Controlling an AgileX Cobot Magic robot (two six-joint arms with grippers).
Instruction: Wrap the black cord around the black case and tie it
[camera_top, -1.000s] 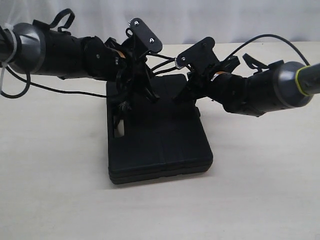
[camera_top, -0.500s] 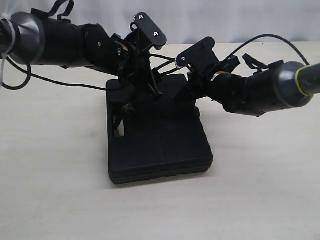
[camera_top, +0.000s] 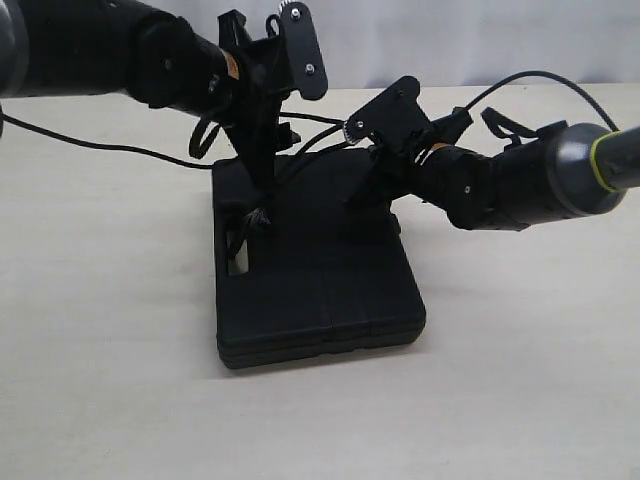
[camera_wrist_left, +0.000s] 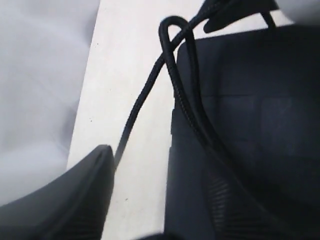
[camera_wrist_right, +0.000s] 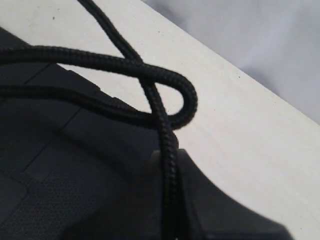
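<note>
Currently we log right tool (camera_top: 366, 192) clenched on black cord (camera_wrist_right: 100, 61), which loops at the edge of black case (camera_top: 320, 290); left tool (camera_top: 262, 172) released above it; pale worktop (camera_top: 520, 370) underneath.

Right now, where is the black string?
The black cord loops at the black case's far edge in the exterior view, running into the right gripper.
</note>
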